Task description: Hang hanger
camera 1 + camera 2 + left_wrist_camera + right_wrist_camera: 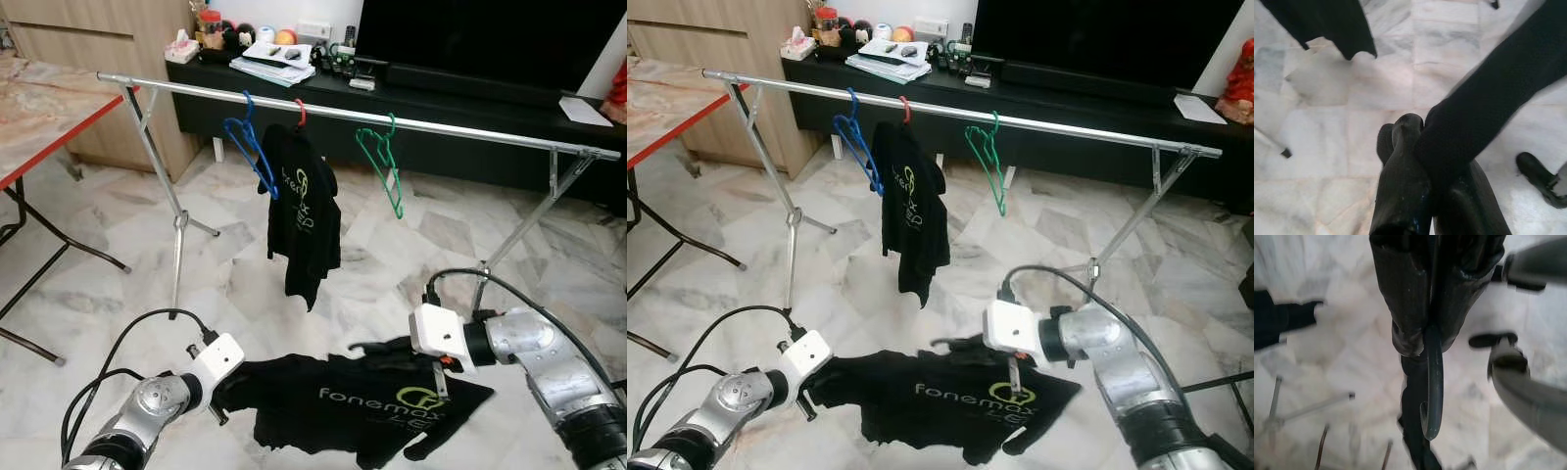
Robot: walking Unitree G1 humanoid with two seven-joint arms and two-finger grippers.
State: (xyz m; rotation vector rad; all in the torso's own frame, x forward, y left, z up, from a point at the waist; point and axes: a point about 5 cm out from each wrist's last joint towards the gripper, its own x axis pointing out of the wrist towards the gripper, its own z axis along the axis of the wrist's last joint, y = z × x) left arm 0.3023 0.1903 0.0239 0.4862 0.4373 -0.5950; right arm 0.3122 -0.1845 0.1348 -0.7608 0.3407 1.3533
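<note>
Right gripper (1422,340) clenching hanger hook (1432,396), left gripper (1415,142) pinching shirt (362,406) (rail (392,122) far above): risking shirt sliding off while lifting.

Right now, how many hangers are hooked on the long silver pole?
3. A blue hanger hangs empty toward the left, a red hanger beside it carries a black shirt, and a green hanger hangs empty further right. None seems hidden on the pole.

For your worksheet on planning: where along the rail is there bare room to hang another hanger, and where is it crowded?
The rail is bare from the green hanger to the right stand, and from the left end to the blue hanger. It is crowded between the blue hanger and the hung black shirt.
</note>
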